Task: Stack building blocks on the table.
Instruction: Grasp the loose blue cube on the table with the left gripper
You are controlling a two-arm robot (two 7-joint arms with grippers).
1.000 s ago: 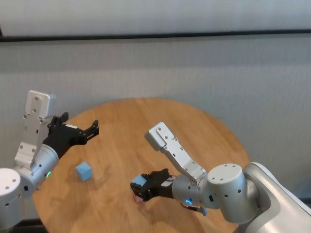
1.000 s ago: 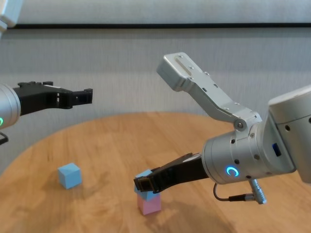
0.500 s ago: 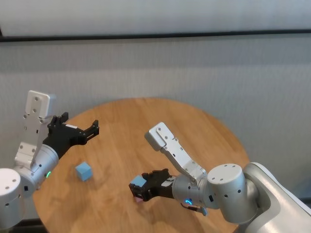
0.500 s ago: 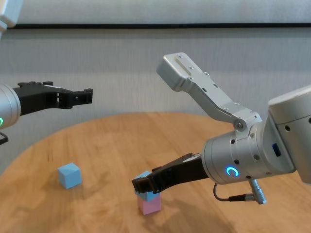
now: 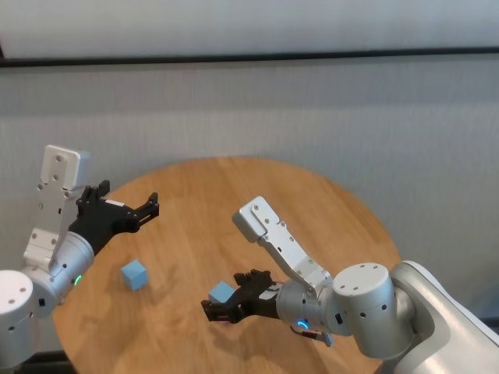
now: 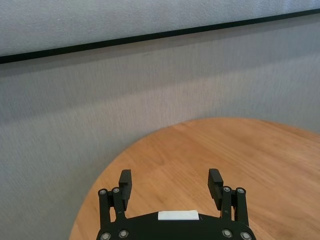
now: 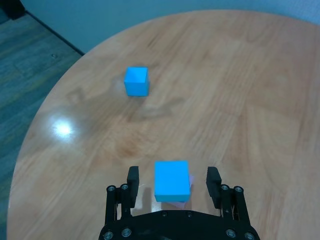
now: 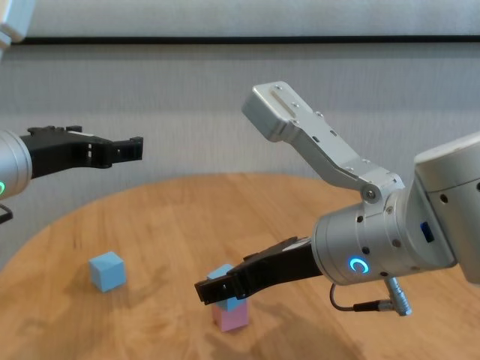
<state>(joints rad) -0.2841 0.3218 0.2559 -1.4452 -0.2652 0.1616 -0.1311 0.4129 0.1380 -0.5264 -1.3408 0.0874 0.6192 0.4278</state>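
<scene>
A light blue block [image 8: 222, 272] rests on a pale pink block [image 8: 231, 316] near the front of the round wooden table [image 8: 187, 210]. My right gripper [image 8: 214, 285] is open, its fingers apart on either side of that blue block [image 7: 172, 180], not clamping it. In the head view the stacked blue block [image 5: 222, 293] shows between the fingers of the right gripper [image 5: 224, 300]; the pink block is mostly hidden there. A second light blue block [image 5: 134, 274] lies alone on the table to the left. My left gripper [image 5: 131, 196] is open and empty, held above the table's left side.
The table's edge curves well away from the stack at the back and left. A grey wall [image 5: 312, 117] stands behind the table. The right forearm [image 8: 322, 150] reaches over the table's middle.
My right gripper has opened and let go of the light blue block, which stays on the pink one. The left arm has not moved.
</scene>
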